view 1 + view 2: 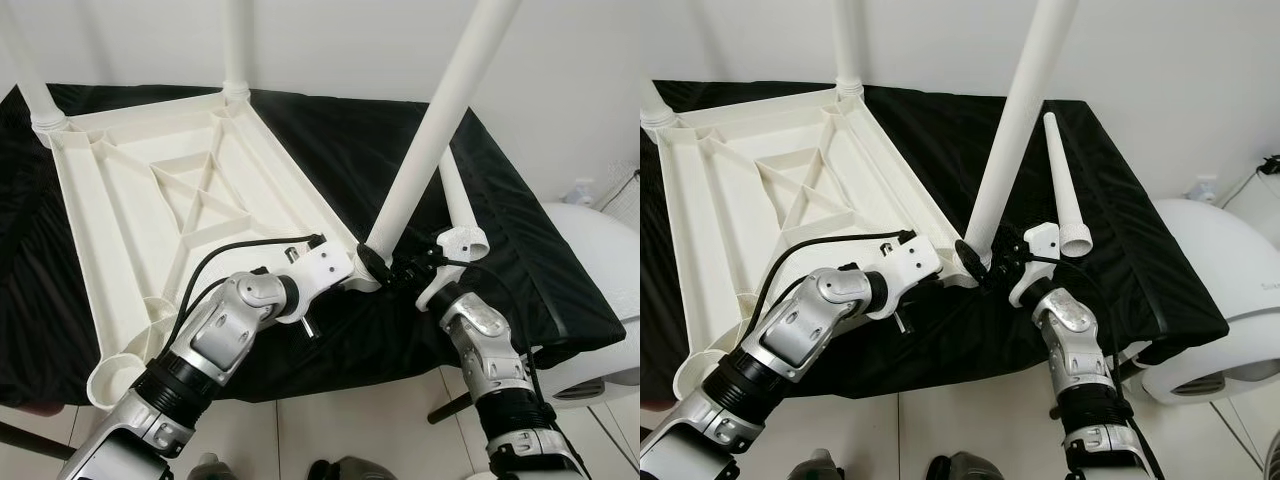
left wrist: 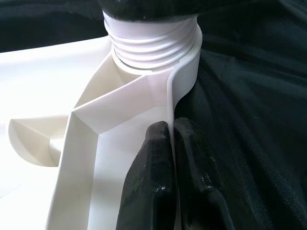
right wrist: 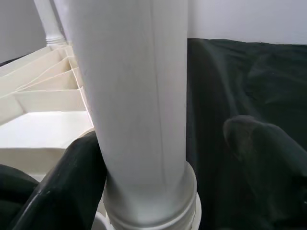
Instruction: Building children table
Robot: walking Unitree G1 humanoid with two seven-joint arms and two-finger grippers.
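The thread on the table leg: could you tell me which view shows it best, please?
The left wrist view: the leg's ribbed thread fills the frame above its corner socket, part unscrewed. The right wrist view gives the smooth shaft and collar. Both eye views show the leg tilted, its base hidden by the right gripper.

White tabletop [image 1: 190, 190] inverted (ribbed), leg [image 1: 440, 115] tilted

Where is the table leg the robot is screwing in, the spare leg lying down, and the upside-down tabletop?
table leg [image 1: 1012, 130], right eye view, mid shaft
spare leg [image 1: 1060, 170], right eye view, middle of tube
tabletop [image 1: 120, 190], left eye view, ribbed underside
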